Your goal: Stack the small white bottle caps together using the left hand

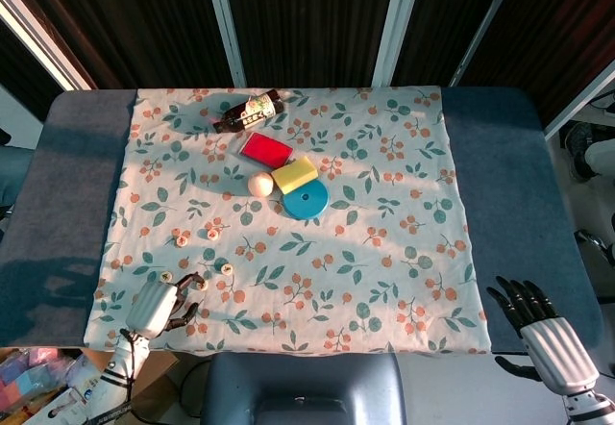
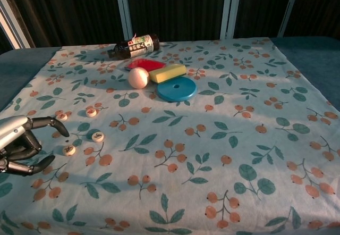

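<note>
A: Support?
B: Grey-blue table (image 1: 58, 204). Bare strip well to the left of left hand (image 1: 159, 305), another straight ahead of right hand (image 1: 548, 334).
A: Directly on top?
B: Floral cloth (image 1: 384, 252), white with green leaves and orange berries. Spread flat over the middle, from far edge to near edge.
A: Corners versus hands?
B: Near-left corner area beneath left hand, contact unclear. Near-right corner just left of right hand, apart from it.
</note>
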Available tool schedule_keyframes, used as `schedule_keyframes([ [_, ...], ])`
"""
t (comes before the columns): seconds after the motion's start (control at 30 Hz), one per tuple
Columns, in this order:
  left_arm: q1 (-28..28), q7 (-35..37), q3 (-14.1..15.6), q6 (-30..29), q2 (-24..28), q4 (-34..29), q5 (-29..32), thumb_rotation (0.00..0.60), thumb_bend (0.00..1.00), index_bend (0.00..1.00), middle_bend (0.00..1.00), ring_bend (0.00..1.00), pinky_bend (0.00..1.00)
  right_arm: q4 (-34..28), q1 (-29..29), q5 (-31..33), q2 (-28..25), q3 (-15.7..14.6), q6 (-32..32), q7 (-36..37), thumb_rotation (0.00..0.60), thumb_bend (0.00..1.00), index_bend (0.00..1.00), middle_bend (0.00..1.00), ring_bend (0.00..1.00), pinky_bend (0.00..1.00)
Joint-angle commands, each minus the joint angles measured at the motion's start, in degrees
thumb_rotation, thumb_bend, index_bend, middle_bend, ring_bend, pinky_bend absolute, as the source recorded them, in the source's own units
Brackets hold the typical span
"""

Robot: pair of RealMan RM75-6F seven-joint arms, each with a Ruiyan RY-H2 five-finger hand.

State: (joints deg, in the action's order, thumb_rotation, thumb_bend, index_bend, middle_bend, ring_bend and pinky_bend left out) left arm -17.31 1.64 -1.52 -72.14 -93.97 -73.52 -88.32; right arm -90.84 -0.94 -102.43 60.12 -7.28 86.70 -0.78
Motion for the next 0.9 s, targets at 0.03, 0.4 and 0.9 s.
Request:
schedule_keyframes([
  [0.03,-1.24,-2.55,-1.33,2.23,-2.24,1.96,2.44,0.600,0.41,0.35,1.00,1.00,1.00,-0.08,-0.02,0.15,0.04,0.03,-0.13,-0.14,0.600,0.18,0.00,0.00,0.00,0.00],
  [0.4,-2.20,-5.41,-2.03,3.71,-4.18,5.66,5.10,0.600,0.41,0.37,1.00,1.00,1.00,-0.15,0.01,0.28,0.04,0.07,-0.03,-0.20,0.600,0.18,0.00,0.00,0.00,0.00],
  [0.9,-3.33,-4.38,-1.79,3.85,-5.23,7.78,5.04,0.600,0.41,0.42,1.00,1.00,1.00,-0.20,0.04,0.29,0.04,0.08,0.06,-0.27,0.600,0.18,0.00,0.00,0.00,0.00],
])
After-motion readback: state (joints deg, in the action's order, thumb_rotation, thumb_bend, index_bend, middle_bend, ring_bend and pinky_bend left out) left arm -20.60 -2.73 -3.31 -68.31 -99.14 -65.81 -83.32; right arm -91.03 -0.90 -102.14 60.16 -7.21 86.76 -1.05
